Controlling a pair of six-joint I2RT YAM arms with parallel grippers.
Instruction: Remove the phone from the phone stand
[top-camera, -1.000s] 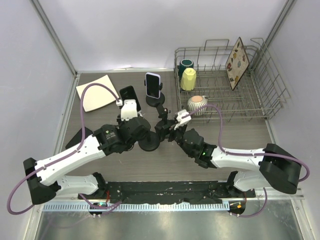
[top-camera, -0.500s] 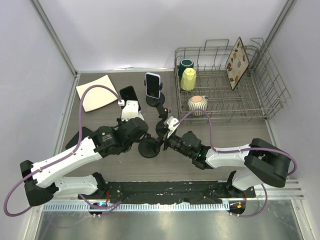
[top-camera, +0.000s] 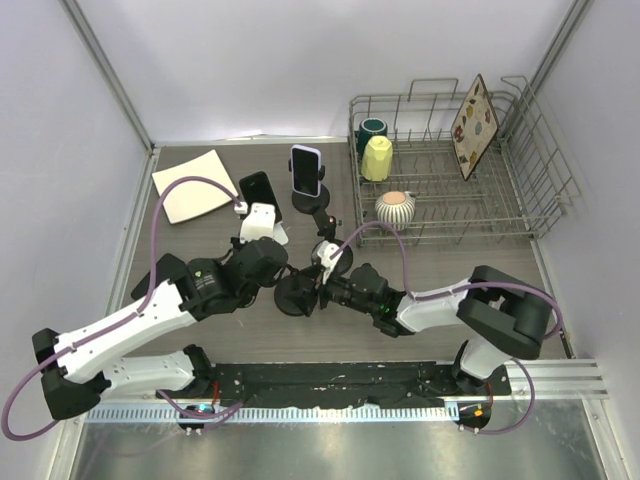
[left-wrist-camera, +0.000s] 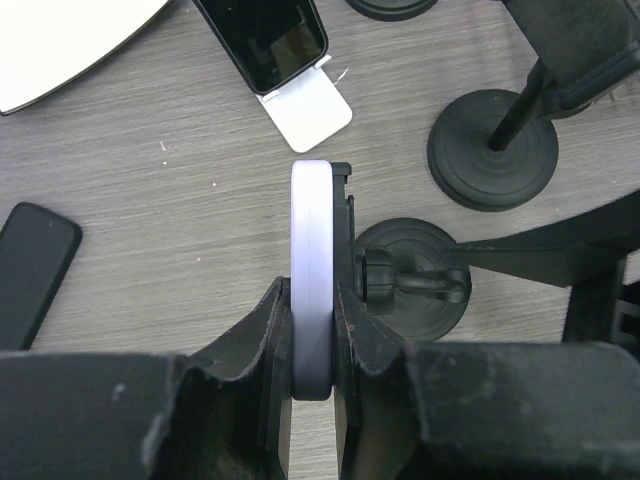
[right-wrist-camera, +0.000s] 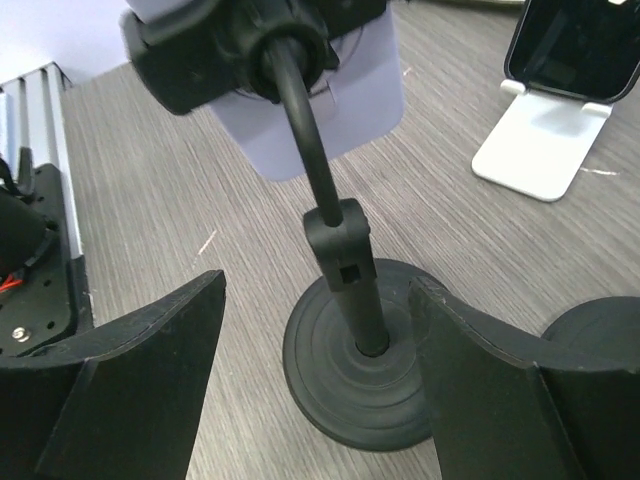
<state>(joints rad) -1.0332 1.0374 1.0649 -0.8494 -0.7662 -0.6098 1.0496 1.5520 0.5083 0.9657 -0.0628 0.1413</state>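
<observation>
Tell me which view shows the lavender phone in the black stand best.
Left wrist: the lavender phone stands edge-on, clamped between the left jaws. Right wrist shows its back behind the black holder; the top view hides it.

- No legible text, brand or number is showing anywhere.
- Dark phone screen (left-wrist-camera: 262, 40), top of left wrist view, is displaying nothing.
- Patterned board (top-camera: 473, 112), upper right of top view, is showing unreadable marks.
</observation>
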